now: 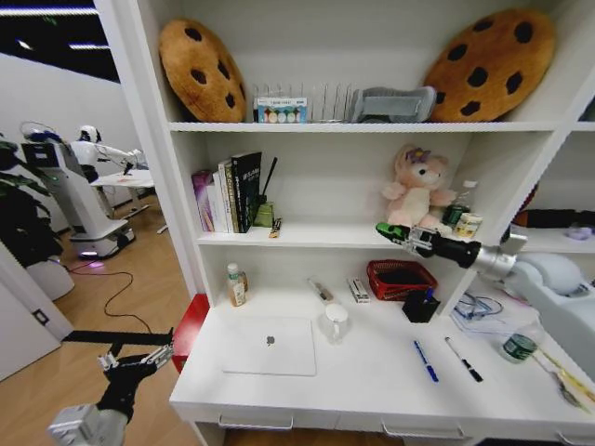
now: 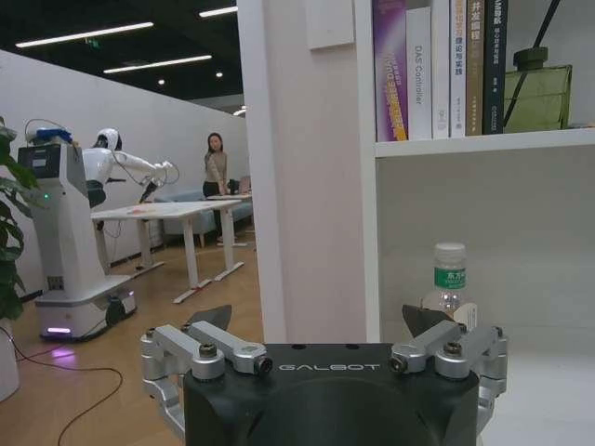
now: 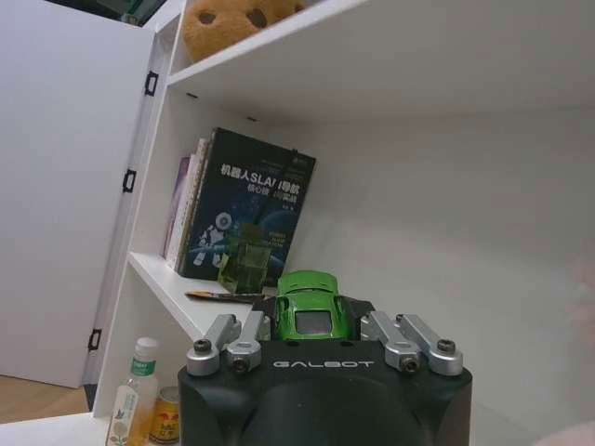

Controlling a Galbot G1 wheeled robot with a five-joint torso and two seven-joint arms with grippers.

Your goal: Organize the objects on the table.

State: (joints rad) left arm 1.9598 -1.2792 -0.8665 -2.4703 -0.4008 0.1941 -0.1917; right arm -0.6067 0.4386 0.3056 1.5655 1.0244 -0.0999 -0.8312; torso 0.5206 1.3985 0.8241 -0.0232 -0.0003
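Holding a green toy car (image 3: 312, 307) in the right tool (image 1: 389, 231), raised by the middle shelf (image 1: 316, 239) beside the pink bear (image 1: 417, 190).

The left tool (image 1: 139, 360) hangs wide open at 8 o'clock off the tabletop (image 1: 372, 376), where laptop (image 1: 270, 346), bottle (image 1: 235, 284) and pens (image 1: 425, 360) lie.

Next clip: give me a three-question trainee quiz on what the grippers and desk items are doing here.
1. True or false: the right gripper is shut on the green toy car.
2. Which lies nearer the laptop on the table: A) blue pen B) black pen?
3. Fill in: the left gripper hangs off the table's left end with its fingers ____.

Key: 1 true; 2 A; 3 open.
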